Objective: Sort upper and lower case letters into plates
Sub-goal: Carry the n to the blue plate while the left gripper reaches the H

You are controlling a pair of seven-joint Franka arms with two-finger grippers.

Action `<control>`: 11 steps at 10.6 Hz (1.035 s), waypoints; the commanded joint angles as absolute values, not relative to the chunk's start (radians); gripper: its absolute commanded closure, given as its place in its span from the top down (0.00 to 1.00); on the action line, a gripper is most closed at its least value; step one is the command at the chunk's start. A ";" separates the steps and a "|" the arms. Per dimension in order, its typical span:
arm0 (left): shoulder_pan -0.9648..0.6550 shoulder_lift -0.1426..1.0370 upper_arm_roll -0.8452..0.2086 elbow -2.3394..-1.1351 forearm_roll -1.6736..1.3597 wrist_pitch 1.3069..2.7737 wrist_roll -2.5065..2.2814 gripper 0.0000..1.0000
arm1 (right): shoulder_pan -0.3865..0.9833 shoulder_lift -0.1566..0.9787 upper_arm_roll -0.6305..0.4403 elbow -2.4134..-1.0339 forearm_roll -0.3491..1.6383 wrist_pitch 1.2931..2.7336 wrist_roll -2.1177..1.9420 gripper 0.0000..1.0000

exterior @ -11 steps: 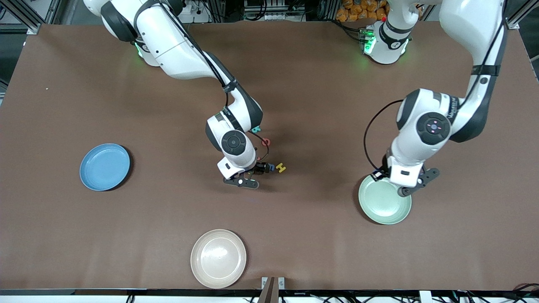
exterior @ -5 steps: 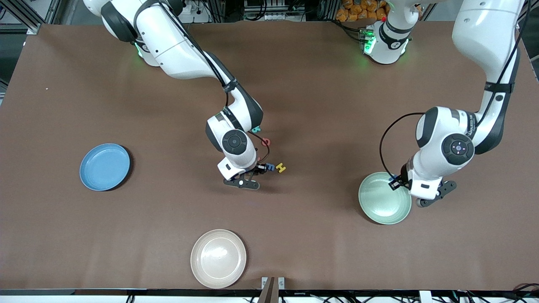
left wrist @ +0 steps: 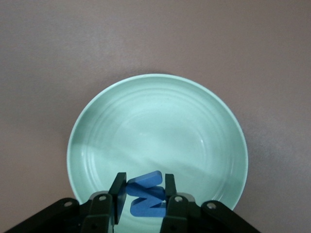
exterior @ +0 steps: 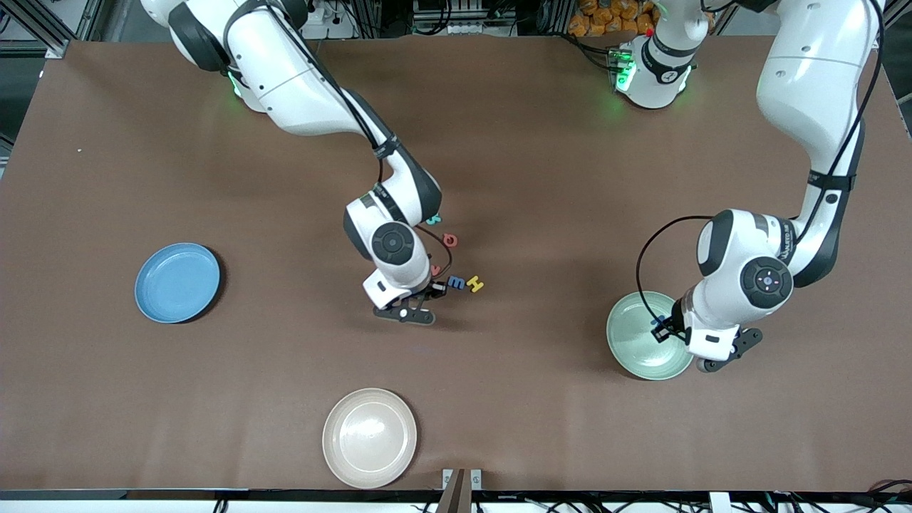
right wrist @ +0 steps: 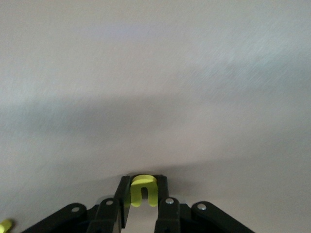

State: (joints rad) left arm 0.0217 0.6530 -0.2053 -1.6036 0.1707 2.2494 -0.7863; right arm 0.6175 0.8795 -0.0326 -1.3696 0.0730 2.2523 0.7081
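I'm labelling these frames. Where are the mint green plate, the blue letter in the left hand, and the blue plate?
mint green plate (left wrist: pixel 160 126), left wrist view, bare centre.
blue letter (left wrist: pixel 146 194), left wrist view, its face.
blue plate (exterior: pixel 177 282), front view, bare centre.

Glossy white arms (exterior: pixel 306 92), dark joints, black cables, green base lights.

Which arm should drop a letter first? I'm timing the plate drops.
Left, probably: the left gripper holds a blue letter over the mint green plate. The right gripper holds a yellow letter over bare table.
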 commanded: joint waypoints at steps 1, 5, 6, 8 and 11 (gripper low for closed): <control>0.017 0.667 -0.209 -1.571 0.183 2.249 -0.801 1.00 | 0.554 0.815 -0.020 -1.384 0.067 2.177 0.623 0.00; -0.003 0.629 -0.224 -1.557 0.180 2.237 -0.807 1.00 | 0.434 0.631 -0.020 -1.565 0.097 2.138 0.382 0.00; -0.026 0.617 -0.229 -1.559 0.179 2.235 -0.818 1.00 | 0.410 0.591 -0.020 -1.627 0.095 2.147 0.350 0.00; -0.107 0.615 -0.229 -1.554 0.179 2.235 -0.929 1.00 | 0.397 0.523 -0.025 -1.713 0.084 2.148 0.325 0.00; -0.251 0.636 -0.227 -1.546 0.179 2.235 -1.086 1.00 | 0.335 0.457 -0.025 -1.807 0.044 2.148 0.188 0.00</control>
